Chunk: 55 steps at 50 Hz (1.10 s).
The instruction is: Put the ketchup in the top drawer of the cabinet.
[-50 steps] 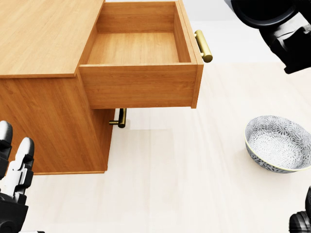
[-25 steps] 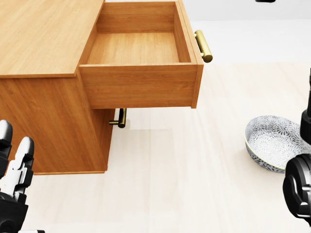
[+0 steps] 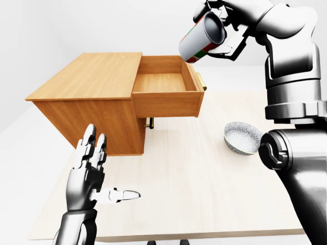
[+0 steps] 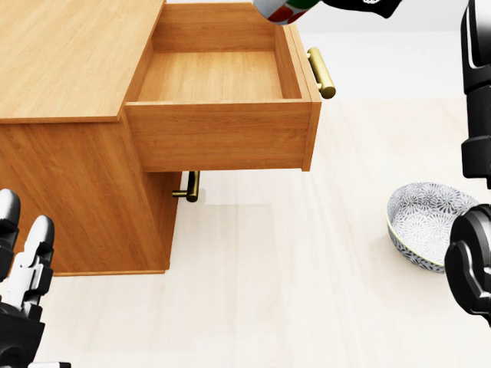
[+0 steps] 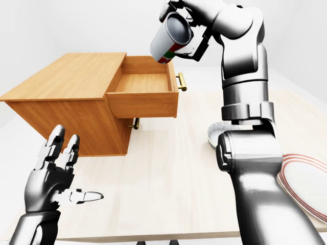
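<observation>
- Only the right-eye view shows a striped plate [image 5: 306,178], at its lower right edge.
- Up top, the right hand [image 3: 225,25] grips the ketchup [image 3: 202,38], tilted, grey bottom showing.
- Low down, the left hand [image 3: 89,168] has its fingers spread, holding nothing.

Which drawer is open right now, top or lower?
The top drawer: pulled out, bare inside. The lower one stays shut beneath it, only its handle visible.

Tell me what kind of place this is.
Probably a bare simulated test scene, not a real room: blank white surroundings, a pale wooden table bearing only a small cabinet with its top drawer open, a patterned bowl and a striped plate.
</observation>
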Tool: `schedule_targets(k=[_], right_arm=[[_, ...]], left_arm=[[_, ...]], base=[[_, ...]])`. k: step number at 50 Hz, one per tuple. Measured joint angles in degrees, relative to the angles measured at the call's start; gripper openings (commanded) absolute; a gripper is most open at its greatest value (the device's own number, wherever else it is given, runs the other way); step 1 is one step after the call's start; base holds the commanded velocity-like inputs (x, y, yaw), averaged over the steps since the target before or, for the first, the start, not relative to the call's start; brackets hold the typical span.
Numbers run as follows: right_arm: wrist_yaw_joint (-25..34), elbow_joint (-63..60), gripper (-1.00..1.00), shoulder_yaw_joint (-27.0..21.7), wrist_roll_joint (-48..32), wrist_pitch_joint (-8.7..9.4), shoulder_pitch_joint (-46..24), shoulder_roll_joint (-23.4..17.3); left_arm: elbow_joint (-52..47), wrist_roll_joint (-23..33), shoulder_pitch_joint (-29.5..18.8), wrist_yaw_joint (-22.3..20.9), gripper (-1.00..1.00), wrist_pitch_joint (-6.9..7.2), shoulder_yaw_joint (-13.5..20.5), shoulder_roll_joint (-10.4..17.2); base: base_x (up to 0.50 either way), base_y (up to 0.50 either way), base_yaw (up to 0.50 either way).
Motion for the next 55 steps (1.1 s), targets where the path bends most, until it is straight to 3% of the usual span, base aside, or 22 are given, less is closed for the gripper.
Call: schedule_targets(k=[55], right_arm=[[0.00,12.47,-1.00,1.38,4.20,0.00,-3.35,3.57]], left_arm=[[-0.87,-0.48,0.17,-0.47,1.00,0.00,0.61,-0.22]], base=[[0.00,0.00,0.00]])
